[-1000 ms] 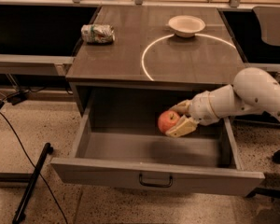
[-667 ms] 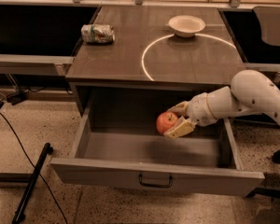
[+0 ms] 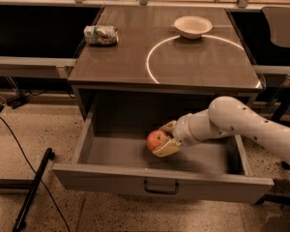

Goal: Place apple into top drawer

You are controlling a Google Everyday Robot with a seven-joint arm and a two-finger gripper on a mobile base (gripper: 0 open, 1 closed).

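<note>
- The gripper (image 3: 163,138) was letting go of the apple (image 3: 154,140), with the apple at its 9 o'clock.
- Both were inside the open drawer (image 3: 135,180), near its middle.

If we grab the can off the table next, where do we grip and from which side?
Grip the can mid-body from above, closing front to back: it lies on its side, long axis left-right, so the round flanks are exposed. It looks wrinkled, so probably squeeze lightly. The gripper is down in the top drawer, letting go of the apple.
</note>
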